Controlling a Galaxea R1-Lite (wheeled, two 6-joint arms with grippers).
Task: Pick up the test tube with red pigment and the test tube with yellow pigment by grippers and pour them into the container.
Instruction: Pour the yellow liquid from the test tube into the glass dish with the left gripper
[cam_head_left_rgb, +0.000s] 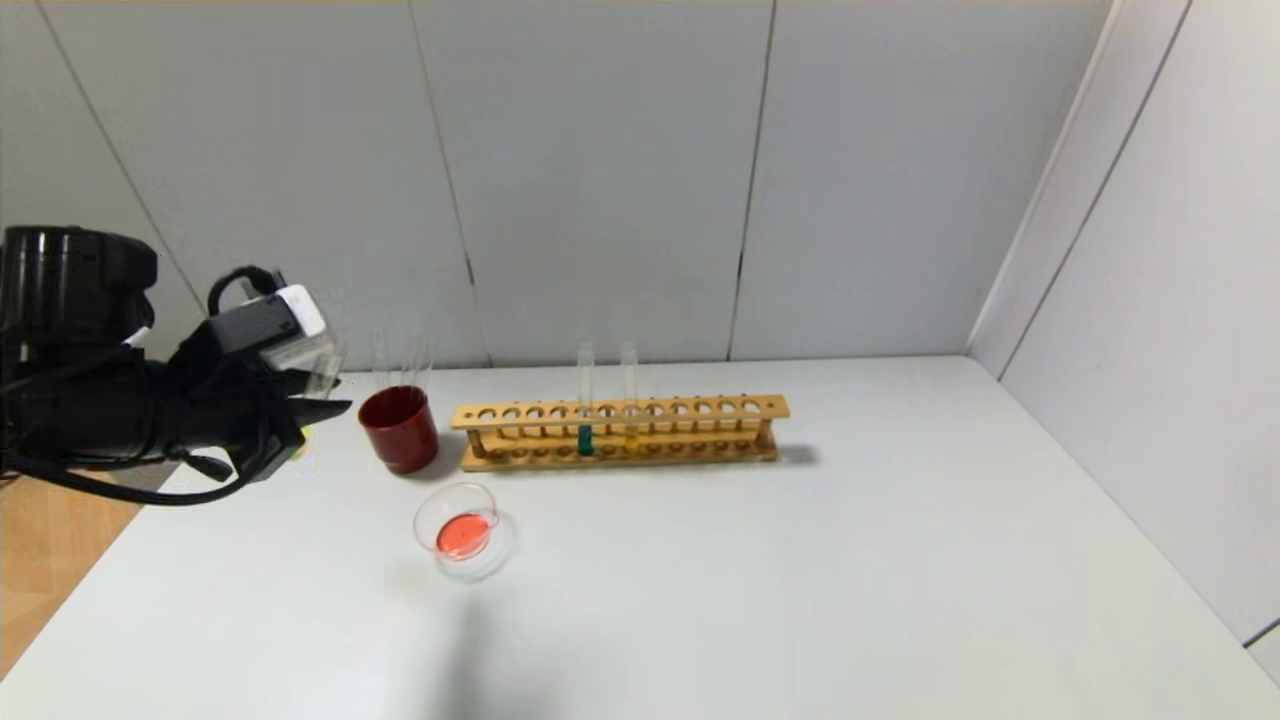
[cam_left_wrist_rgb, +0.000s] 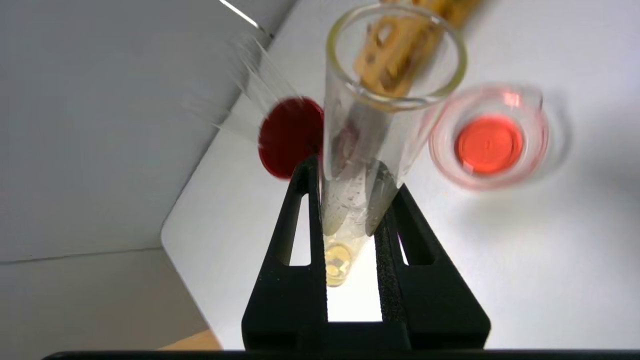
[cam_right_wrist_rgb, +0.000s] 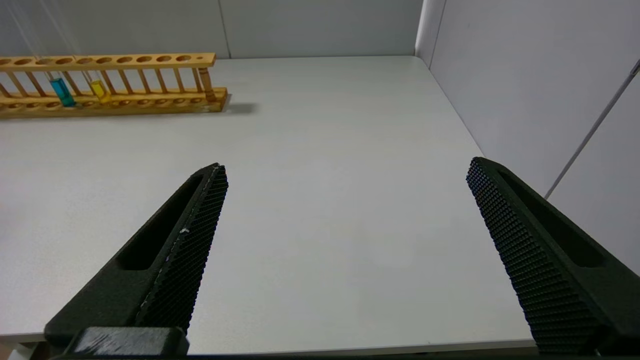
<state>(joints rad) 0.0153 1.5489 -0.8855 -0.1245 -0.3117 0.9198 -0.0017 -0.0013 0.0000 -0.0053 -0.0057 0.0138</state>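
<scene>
While the test tube with yellow pigment (cam_left_wrist_rgb: 370, 150) is clamped in the left gripper (cam_left_wrist_rgb: 350, 215) jaws, carriage over the red-filled container (cam_head_left_rgb: 465, 540) is called for; right gripper (cam_right_wrist_rgb: 345, 210) jaws gape empty.

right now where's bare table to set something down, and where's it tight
Widest bare patch: table from the wooden rack across to the side wall, under the open right gripper. Also bare along the near edge below the glass dish. Crowded: the far left corner, where left gripper holds the yellow tube beside the dark red cup, dish and rack.
</scene>
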